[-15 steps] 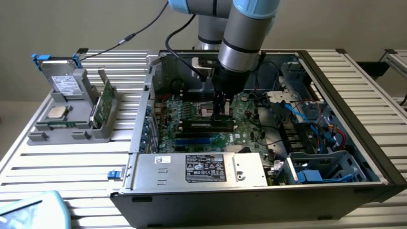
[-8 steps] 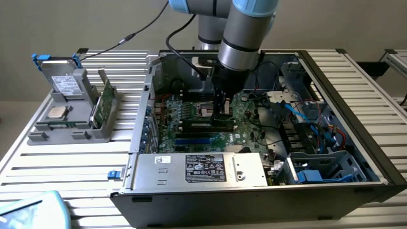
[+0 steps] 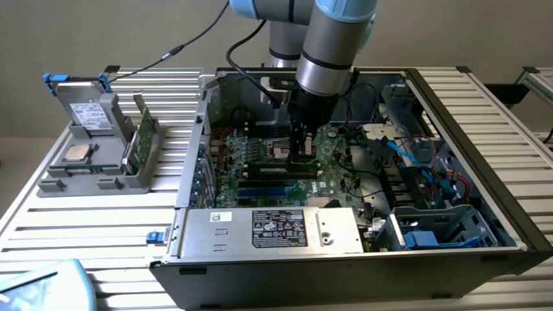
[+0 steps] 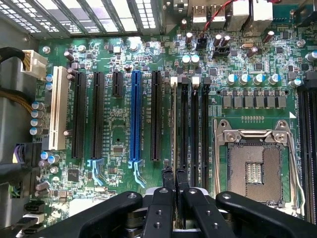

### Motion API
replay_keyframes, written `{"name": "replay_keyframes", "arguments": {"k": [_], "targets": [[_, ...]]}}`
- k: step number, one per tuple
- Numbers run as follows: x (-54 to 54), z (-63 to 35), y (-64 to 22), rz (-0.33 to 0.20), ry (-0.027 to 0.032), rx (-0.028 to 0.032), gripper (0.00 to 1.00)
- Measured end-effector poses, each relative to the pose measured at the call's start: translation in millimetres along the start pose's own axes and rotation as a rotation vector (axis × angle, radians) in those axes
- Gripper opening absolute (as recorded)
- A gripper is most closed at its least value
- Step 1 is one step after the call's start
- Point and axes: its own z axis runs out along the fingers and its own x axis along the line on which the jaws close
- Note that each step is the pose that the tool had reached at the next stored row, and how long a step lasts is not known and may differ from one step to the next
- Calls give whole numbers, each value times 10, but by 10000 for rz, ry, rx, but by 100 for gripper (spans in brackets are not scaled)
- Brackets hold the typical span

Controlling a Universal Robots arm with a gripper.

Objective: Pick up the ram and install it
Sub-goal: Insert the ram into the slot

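I have the tool (image 4: pixel 174 177) pinching the ram (image 4: pixel 174 124) edge-on, its length parallel to the memory slot (image 4: pixel 184 124) just beside it.

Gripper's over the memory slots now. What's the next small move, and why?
Probably ease straight down a little: the gripper looks shut on the ram, whose thin edge is lined up among the memory slots on the motherboard. Whether it is seated, I cannot tell.

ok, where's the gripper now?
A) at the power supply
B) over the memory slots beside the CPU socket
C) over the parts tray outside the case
B: in the wrist view the gripper sits above the black memory slots, right next to the CPU socket.
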Motion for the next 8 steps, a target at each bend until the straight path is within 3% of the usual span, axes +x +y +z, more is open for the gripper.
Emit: {"name": "replay_keyframes", "arguments": {"k": [8], "targets": [[-10,0,0,7,74,0,13]]}}
